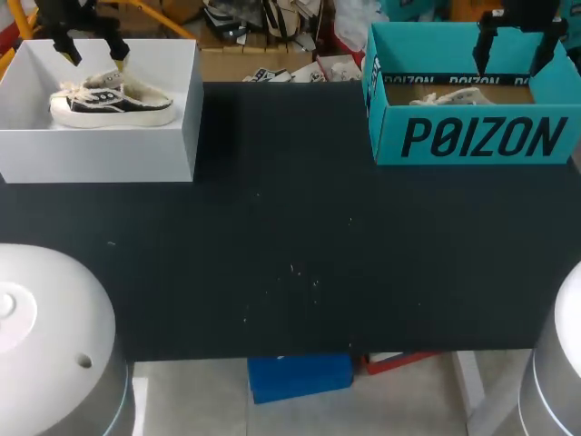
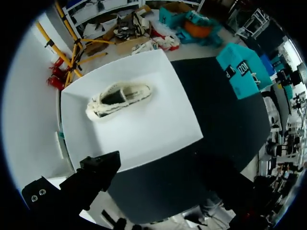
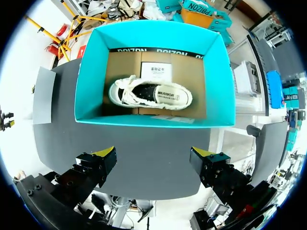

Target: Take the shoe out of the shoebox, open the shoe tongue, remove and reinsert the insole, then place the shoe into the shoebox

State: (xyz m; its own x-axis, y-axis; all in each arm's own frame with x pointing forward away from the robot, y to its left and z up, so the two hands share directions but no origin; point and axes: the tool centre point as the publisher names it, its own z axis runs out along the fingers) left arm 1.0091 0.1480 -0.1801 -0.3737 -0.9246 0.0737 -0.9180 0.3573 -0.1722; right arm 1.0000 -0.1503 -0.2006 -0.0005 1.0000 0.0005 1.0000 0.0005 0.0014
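Left gripper: my left gripper (image 1: 91, 45) hangs above the back of the left-hand box. The head view shows its two fingers spread apart with nothing between them. My left wrist view shows both dark fingers, one by the near rim of the box and the other against the black table.
White box: an open, white, rectangular cardboard box (image 1: 100, 154) sits at the table's far left corner, and its pale floor (image 2: 144, 139) is mostly bare.
Left shoe: a cream and black canvas low-top shoe (image 1: 111, 100) stands on its sole inside the white box with the laces up. It is well below the left gripper and untouched, and in the left wrist view it lies toward the far side of the floor (image 2: 120, 98).
Table: a flat, matt black tabletop (image 1: 272, 254) stretches between the two boxes.
Teal shoebox: an open teal cardboard shoebox (image 1: 472, 136) with a brown floor stands at the far right. I see its walls (image 3: 91, 72) from straight above.
Right shoe: a second cream canvas shoe with a dark lining (image 3: 151, 93) lies on its sole along the middle of the teal shoebox floor. In the head view it just peeks over the front wall (image 1: 451, 96).
Card: a white printed paper card (image 3: 156, 72) lies flat just behind that shoe.
Right gripper: my right gripper (image 3: 153, 155) hovers above the teal shoebox (image 1: 515, 50). Its yellow-tipped fingers are wide apart and hold nothing.
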